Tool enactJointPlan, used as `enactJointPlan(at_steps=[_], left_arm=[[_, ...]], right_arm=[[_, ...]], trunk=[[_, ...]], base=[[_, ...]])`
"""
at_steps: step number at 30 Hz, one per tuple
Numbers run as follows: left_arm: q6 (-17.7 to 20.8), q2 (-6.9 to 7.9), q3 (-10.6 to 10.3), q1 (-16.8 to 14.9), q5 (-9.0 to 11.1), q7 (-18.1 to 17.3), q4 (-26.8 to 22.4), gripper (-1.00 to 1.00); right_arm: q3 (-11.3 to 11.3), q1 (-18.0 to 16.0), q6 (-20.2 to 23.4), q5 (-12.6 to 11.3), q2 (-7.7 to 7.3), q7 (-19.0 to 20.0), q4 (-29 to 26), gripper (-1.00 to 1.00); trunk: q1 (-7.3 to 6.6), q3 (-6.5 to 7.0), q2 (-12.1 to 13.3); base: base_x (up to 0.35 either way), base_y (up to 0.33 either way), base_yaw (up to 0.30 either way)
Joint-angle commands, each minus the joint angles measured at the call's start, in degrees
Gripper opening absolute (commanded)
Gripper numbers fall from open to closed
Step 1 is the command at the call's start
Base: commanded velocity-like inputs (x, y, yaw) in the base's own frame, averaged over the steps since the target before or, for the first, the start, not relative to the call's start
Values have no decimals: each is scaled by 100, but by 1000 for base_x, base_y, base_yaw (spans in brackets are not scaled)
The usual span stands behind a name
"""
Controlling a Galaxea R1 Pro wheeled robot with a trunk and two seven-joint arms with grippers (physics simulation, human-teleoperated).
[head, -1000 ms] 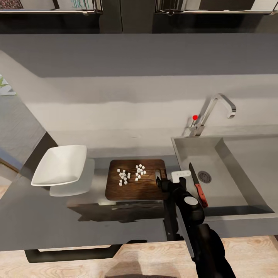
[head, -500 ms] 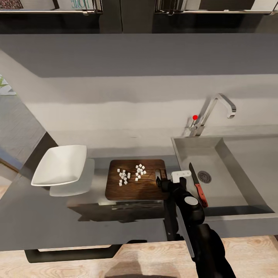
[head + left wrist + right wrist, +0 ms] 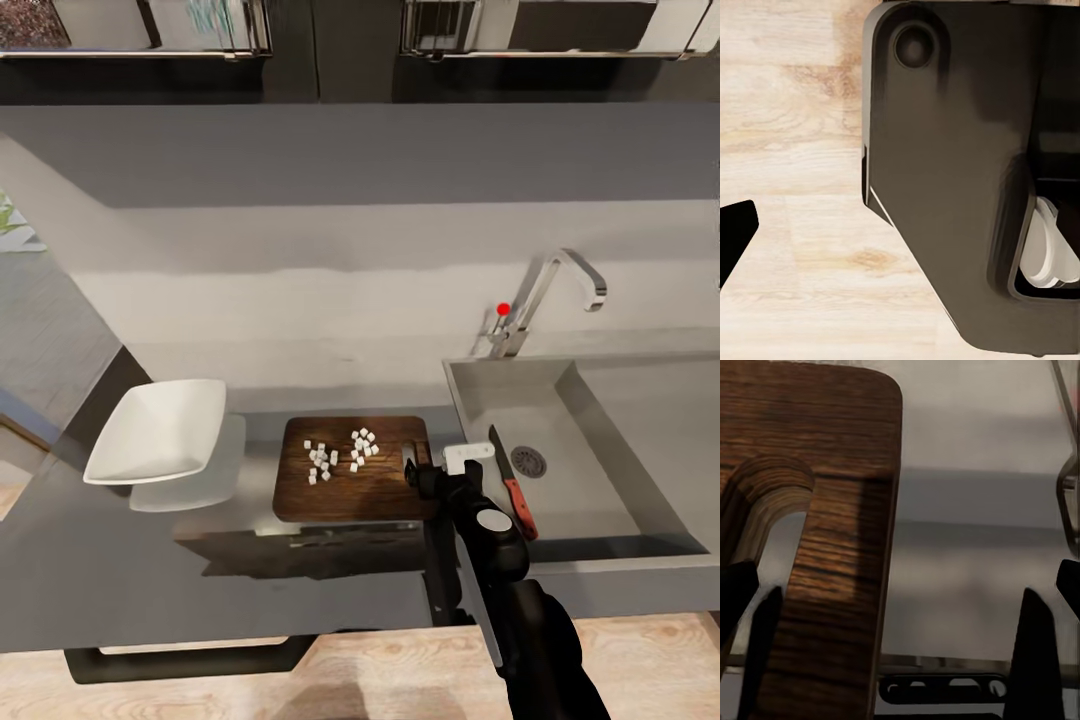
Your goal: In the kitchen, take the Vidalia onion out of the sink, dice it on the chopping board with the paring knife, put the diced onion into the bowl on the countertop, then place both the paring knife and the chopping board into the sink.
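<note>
Several small white cubes of diced onion (image 3: pixel 338 452) lie in two clusters on the brown chopping board (image 3: pixel 350 490). The board rests on the grey countertop (image 3: pixel 250 580), left of the sink (image 3: pixel 600 510). Inside the basin, beside the drain, lies the red-handled paring knife (image 3: pixel 513 483). The white bowl (image 3: pixel 158 430) stands left of the board. My right gripper (image 3: pixel 430 468) is at the board's slotted right end. The right wrist view shows this gripper (image 3: pixel 896 652) open, its fingers (image 3: pixel 754 649) straddling the end of the board (image 3: pixel 832 510). A dark tip (image 3: pixel 733 236) shows in the left wrist view.
A chrome tap (image 3: pixel 545 295) with a red knob (image 3: pixel 503 309) rises behind the sink. Wall cabinets (image 3: pixel 330 25) hang above the grey backsplash. In the left wrist view, the robot's dark body (image 3: pixel 960 172) stands over a wooden floor (image 3: pixel 795 150).
The head camera has shifted slightly, so the whole picture sits a little differently. The board, diced onion, knife, bowl and right gripper have not moved.
</note>
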Motion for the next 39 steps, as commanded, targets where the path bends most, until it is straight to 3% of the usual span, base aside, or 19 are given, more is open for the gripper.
enactJointPlan(at_steps=[1,20,34,35,39], left_arm=[[-19,4,-43,-3,59,-18,5,100],[-19,4,-49,-3,59,-15,5,100],[-19,4,-50,-3,59,-16,5,100],[-19,4,-48,-3,59,-16,5,100],[-19,4,-50,-3,59,-15,5,100]], right_arm=[[8,-4,36,24,0,-17,-6,100],[8,-4,49,15,0,-17,-6,100],[8,-5,264,12,0,-8,-6,100],[8,-3,264,12,0,-8,-6,-100],[8,-3,264,12,0,-8,-6,-100]], trunk=[[3,1,-9],[3,29,-9],[3,-35,-9],[3,-35,-9],[3,-36,-9]], base=[[0,0,0],[0,0,0],[0,0,0],[0,0,0],[0,0,0]])
